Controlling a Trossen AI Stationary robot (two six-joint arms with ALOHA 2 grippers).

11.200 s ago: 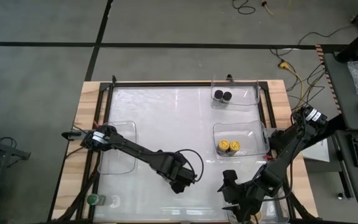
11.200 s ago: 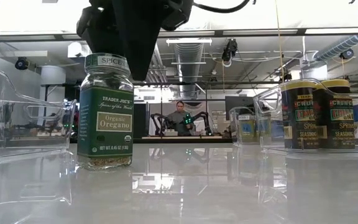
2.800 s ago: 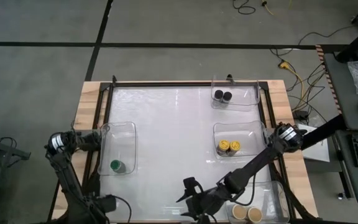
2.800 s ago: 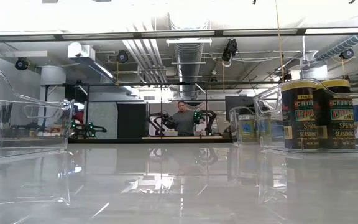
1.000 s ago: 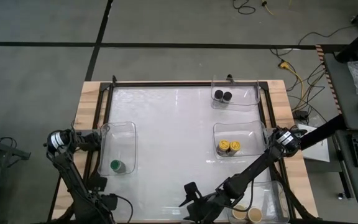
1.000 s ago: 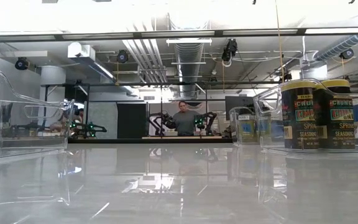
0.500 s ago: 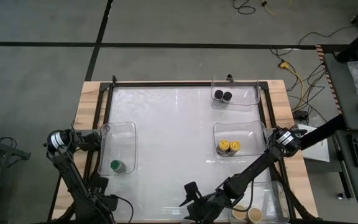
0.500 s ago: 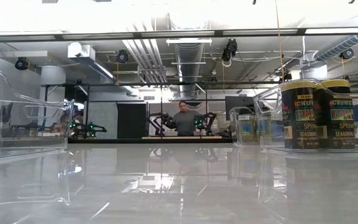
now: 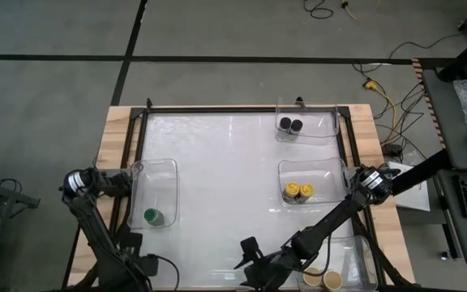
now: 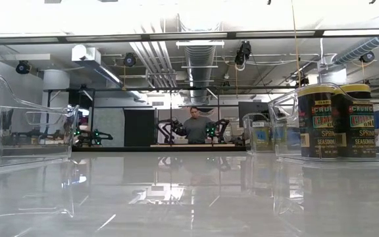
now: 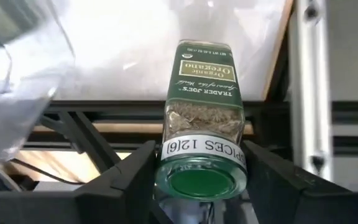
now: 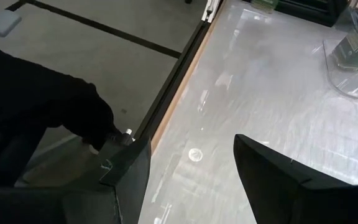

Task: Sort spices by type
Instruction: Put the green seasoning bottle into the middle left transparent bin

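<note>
A green-lidded oregano jar [image 11: 202, 118] is between the fingers of my left gripper [image 11: 202, 171], which is shut on it at the table's near left corner [image 9: 139, 264]. Another green-lidded jar [image 9: 150, 216] stands in the left clear bin [image 9: 156, 165]. Two black-lidded jars [image 9: 290, 125] stand in the far bin. Two yellow-lidded jars [image 9: 297, 191] stand in the middle right bin, and two tan-lidded jars [image 9: 323, 280] in the near right bin. My right gripper [image 9: 250, 258] hangs open over the table's near edge with nothing between its fingers [image 12: 129, 168]. My left gripper pinches the oregano jar between its two fingers [image 11: 132, 177], by the sides of its green lid [image 11: 166, 155]. The fingers come steeply from above, along the jar. The lid [image 11: 201, 185] faces the wrist and the bottom points away. Whether the bottom rests on anything I cannot tell.
Clear bins stand at the left, far right [image 9: 331, 130], middle right [image 9: 335, 174] and near right [image 9: 362, 268]. A black frame [image 9: 217, 109] rims the white table top, with a wooden border outside it. A person [image 10: 193, 125] sits in the room beyond.
My left arm has pulled back from over the middle of the table to the table's near left corner. My right gripper has also moved, to the left along the near edge.
</note>
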